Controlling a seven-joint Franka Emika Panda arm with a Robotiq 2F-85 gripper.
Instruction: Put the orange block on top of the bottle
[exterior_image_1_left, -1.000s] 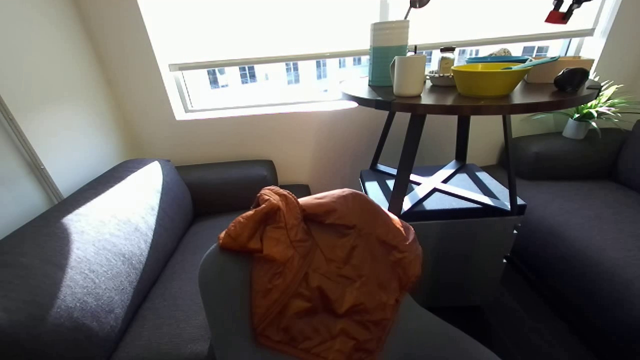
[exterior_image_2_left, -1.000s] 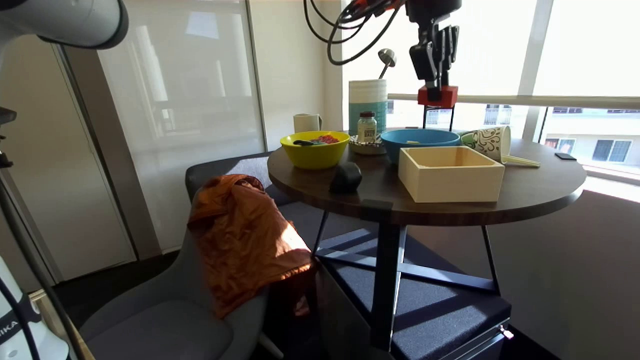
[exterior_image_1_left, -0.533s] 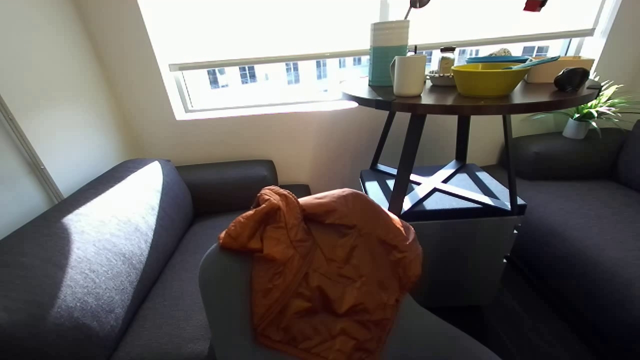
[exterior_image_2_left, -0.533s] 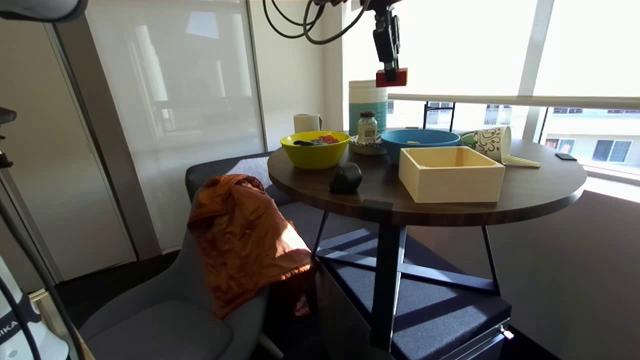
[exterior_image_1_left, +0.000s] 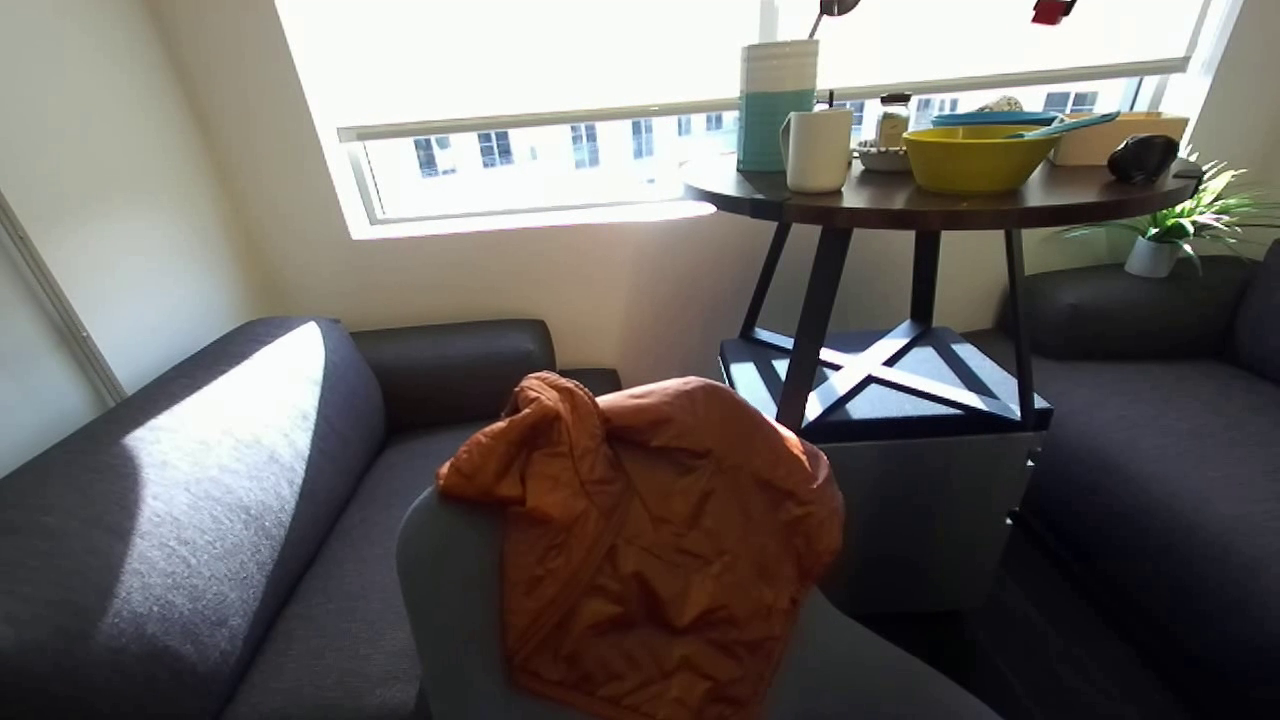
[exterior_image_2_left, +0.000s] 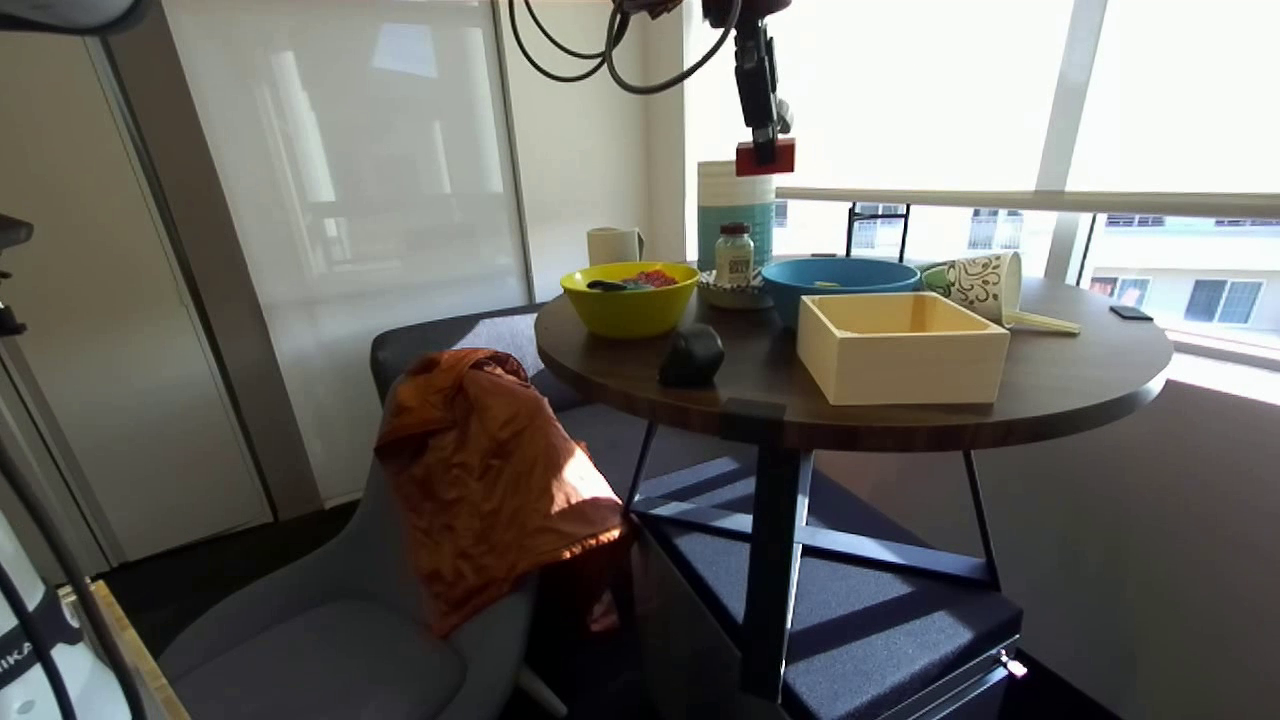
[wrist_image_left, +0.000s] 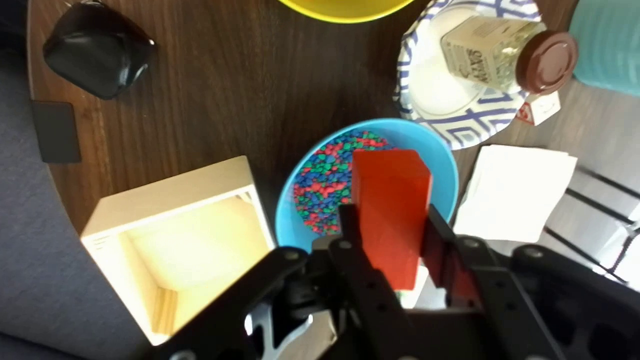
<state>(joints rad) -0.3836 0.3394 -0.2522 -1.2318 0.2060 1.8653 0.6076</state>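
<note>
Backlit window blind (exterior_image_2_left: 930, 90), dark round table (exterior_image_2_left: 1080, 370) before it, layout same as a second ago. Blue bowl (exterior_image_2_left: 780, 295) and bottle (exterior_image_2_left: 722, 205) both stand on the table. Your gripper (wrist_image_left: 391, 217) has swung toward the bottle since, fingers pinched on either side of the orange block (wrist_image_left: 392, 192). Held in the air, apart from the bottle; in an exterior view you see the block (exterior_image_2_left: 784, 157) cover the tall canister's upper corner, earlier above the bowl.
</note>
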